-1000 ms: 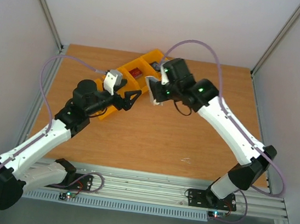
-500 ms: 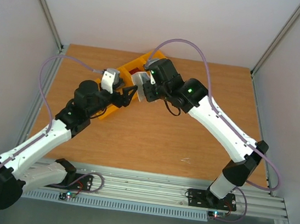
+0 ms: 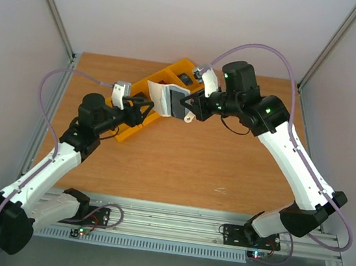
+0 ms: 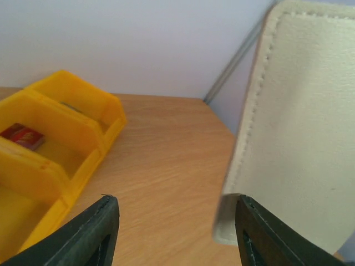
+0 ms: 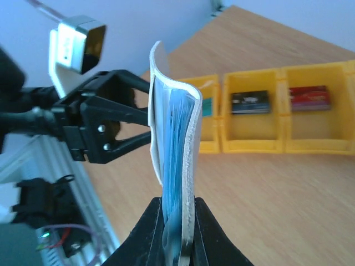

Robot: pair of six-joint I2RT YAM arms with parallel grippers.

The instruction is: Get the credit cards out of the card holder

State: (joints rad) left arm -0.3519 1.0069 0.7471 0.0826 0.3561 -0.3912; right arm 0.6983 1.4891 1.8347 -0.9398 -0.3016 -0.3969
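Above the table's 12 o'clock, the card holder (image 3: 167,97) has shifted slightly left since a second ago, the right gripper (image 5: 178,221) clamped on its edge. The left gripper (image 3: 148,107), at its 8 o'clock, has narrowed yet gapes empty. One holder, three credit cards (image 5: 250,101) in yellow bins (image 5: 338,141) — one teal, one black, one red.
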